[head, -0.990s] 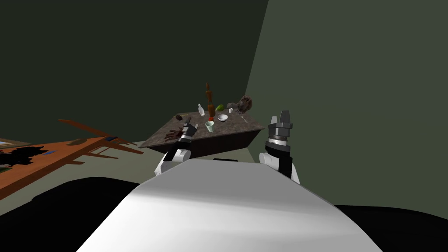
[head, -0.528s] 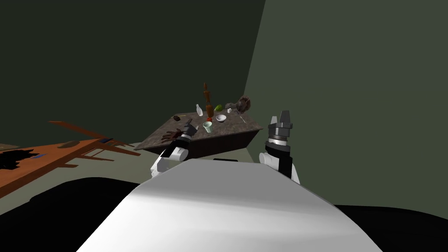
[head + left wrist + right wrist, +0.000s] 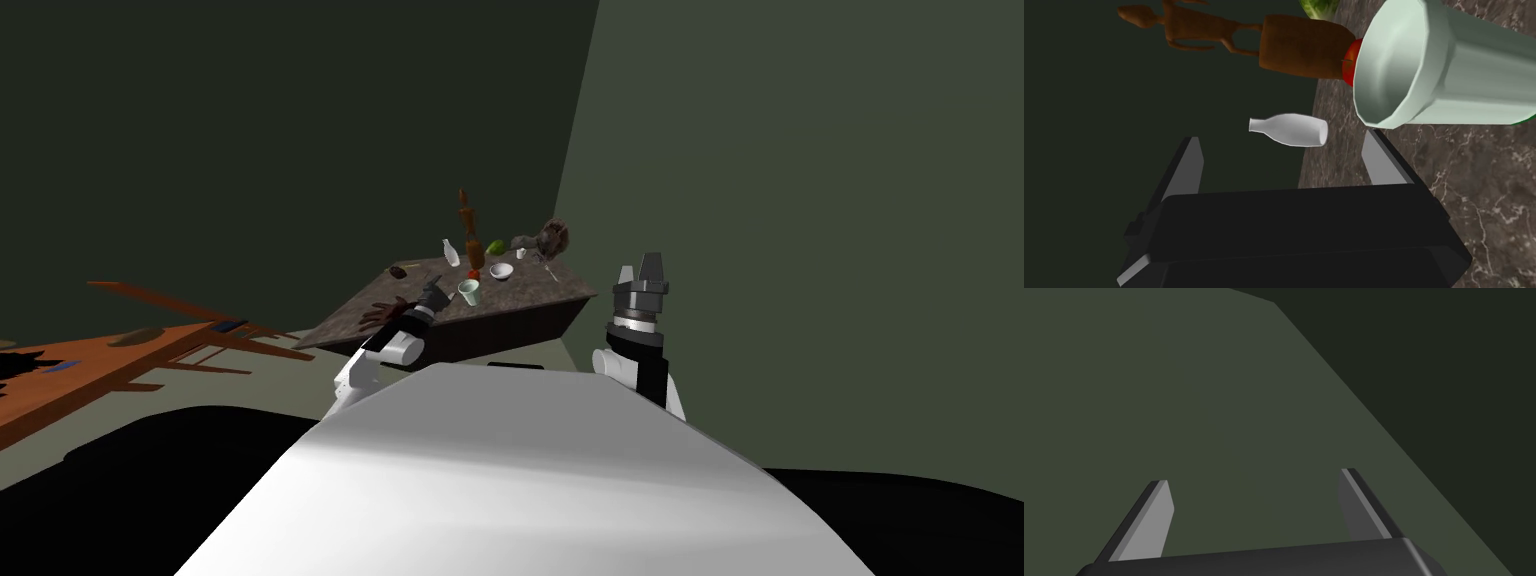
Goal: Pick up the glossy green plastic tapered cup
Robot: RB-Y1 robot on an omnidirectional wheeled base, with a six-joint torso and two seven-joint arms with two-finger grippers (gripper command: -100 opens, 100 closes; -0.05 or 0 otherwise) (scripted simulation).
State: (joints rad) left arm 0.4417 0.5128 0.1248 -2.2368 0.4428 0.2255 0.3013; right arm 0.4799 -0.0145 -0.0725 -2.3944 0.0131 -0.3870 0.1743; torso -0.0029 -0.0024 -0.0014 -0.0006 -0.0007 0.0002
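Cup (image 3: 468, 291): pale green, tapered, upright on the dark marbled table (image 3: 545, 292), toward its front edge.
Left jaws: apart, empty, just beside the cup, which is not between them.
Right jaws: apart, empty, raised well clear of the table.
Progress: approach judged nearly complete; centring, closing and lifting are not yet done.
Head view: table layout and both arms.
Left wrist view: cup's open rim past one fingertip; white bottle (image 3: 1291, 130) and brown figure (image 3: 1304, 45) beyond.
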